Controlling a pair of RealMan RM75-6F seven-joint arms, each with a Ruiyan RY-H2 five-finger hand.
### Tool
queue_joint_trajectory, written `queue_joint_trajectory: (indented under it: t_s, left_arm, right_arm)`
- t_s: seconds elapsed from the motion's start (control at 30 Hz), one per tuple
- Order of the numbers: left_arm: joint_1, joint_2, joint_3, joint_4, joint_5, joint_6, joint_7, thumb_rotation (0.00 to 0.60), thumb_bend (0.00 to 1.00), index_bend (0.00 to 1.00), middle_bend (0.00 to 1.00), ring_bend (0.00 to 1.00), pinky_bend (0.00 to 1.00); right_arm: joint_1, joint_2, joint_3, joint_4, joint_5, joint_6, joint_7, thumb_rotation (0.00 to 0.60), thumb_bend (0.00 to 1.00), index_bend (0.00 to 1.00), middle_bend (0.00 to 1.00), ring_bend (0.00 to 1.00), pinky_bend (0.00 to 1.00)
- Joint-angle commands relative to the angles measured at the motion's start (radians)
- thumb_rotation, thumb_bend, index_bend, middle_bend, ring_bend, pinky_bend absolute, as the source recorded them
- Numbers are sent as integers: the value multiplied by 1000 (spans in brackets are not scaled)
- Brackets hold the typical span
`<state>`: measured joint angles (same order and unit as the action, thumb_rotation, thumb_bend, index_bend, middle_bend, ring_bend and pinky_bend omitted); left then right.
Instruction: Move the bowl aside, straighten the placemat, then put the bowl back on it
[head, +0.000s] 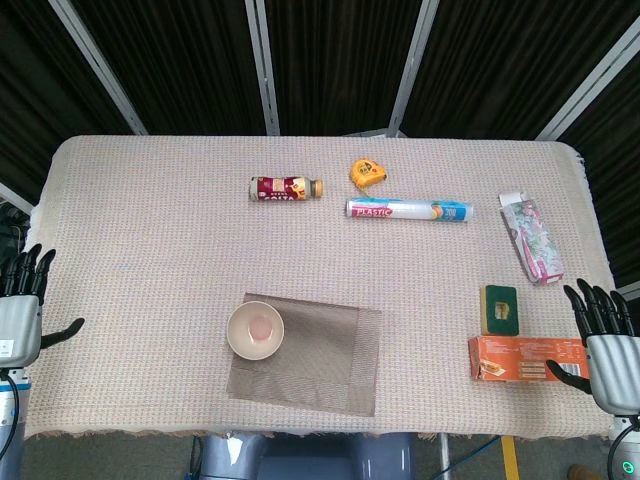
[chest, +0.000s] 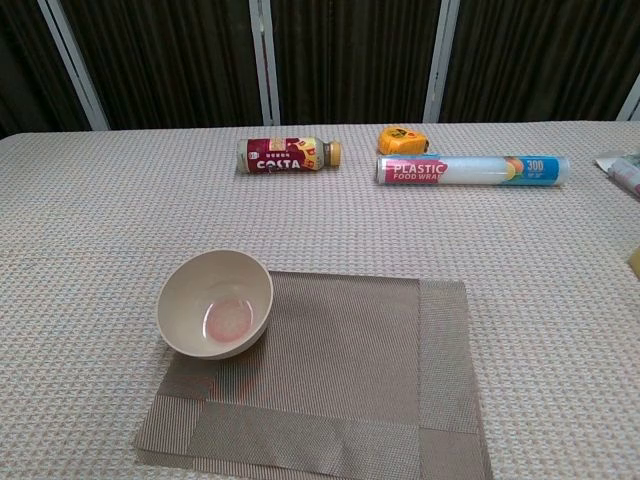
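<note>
A cream bowl (chest: 214, 303) with a pale pink patch at its bottom sits on a brown-grey woven placemat (chest: 350, 370) with lighter bands along its edges, over a beige, finely checked tablecloth (head: 150, 220). Further back lie a dark red bottle (chest: 291, 155) lettered in white with a tan cap, a yellow-orange tape measure (head: 367, 172), and a clear roll of wrap (chest: 472, 170) with a red-pink label and a blue end. To the right are a pink and white floral-patterned package (head: 530, 238), a green and yellow sponge (head: 500, 308), an orange box (head: 520, 358), and both hands, left (head: 22, 305) and right (head: 605, 345), are grey with black fingers.

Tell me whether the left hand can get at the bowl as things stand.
Probably yes. The left hand hovers open at the table's left edge, and only bare tablecloth lies between it and the bowl on the placemat's left end.
</note>
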<state>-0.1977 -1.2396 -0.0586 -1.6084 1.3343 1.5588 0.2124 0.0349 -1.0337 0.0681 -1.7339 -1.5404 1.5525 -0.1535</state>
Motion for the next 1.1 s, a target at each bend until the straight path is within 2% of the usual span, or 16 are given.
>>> queue_joint_trajectory:
  t_s: [0.03,0.2,0.37,0.47,0.53,0.7,0.97,1.1]
  left_arm:
    - [4,1,4,9,10,-10,-14,600,2,0,0,0,0]
    - [-9,3,18,22,52,-42,-33,600,1,0,0,0,0]
    - [-91,-33,80,82,232,-145,-90,600,18,4,0,0,0]
    - [-154,-92,102,125,333,-205,-79,600,35,79,0,0,0]
    - [-187,-139,106,155,387,-225,-58,600,52,166,0,0,0]
    - [-253,-247,127,236,486,-282,-15,600,65,260,0,0,0]
    - [-296,-351,127,340,510,-348,69,600,85,296,0,0,0]
    - [-304,-381,121,371,502,-360,75,600,175,360,0,0,0]
  right_arm:
    - [-1,-1,-2,-6,-6,3,-4,600,0,0,0,0,0]
    - [-4,-3,-4,-18,-18,14,-20,600,0,0,0,0,0]
    - [-3,-12,-1,-17,-14,13,-39,600,0,0,0,0,0]
    - [2,-16,5,-12,3,3,-49,600,0,0,0,0,0]
    - [4,-17,12,-8,21,-4,-49,600,0,0,0,0,0]
    - [7,-18,25,-1,53,-12,-48,600,0,0,0,0,0]
    - [5,-11,29,1,69,-14,-34,600,0,0,0,0,0]
    - [5,-8,32,1,72,-13,-27,600,0,0,0,0,0]
